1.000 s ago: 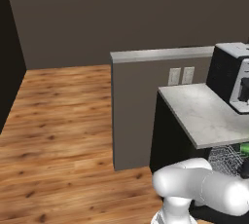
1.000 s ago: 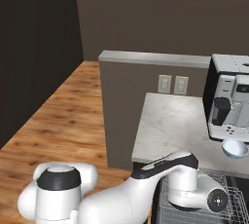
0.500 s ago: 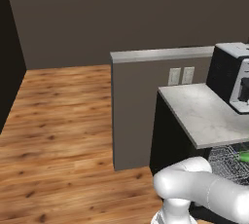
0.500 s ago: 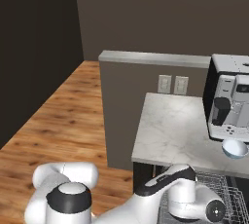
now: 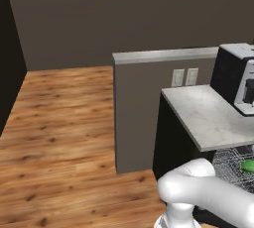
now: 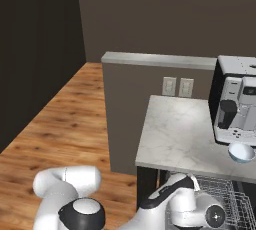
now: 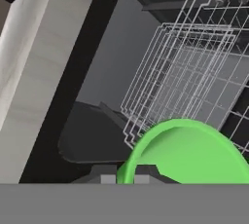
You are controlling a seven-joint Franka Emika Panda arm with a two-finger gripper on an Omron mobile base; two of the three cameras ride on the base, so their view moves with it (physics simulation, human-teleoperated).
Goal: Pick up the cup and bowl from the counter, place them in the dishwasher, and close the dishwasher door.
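The green cup (image 7: pixel 189 152) sits right at my gripper (image 7: pixel 130 177), which is shut on its rim, low over the dishwasher's silver wire rack (image 7: pixel 194 72). From the left base, a bit of the cup (image 5: pixel 246 166) shows above the rack (image 5: pixel 229 165) at the right edge. The white bowl (image 6: pixel 241 152) stands on the marbled counter (image 6: pixel 175 134) beside the coffee machine. My arm's wrist (image 6: pixel 212 216) hangs over the pulled-out rack (image 6: pixel 225 191) below the counter's front edge. The dishwasher door is out of view.
A black-and-silver coffee machine (image 6: pixel 237 99) stands at the counter's back right. The taller grey partition wall with sockets (image 6: pixel 150 99) borders the counter at the back. Wooden floor (image 5: pixel 59 138) stretches away to the left.
The arm has sunk lower toward the rack, carrying the green cup down and slightly left. The bowl has not moved.
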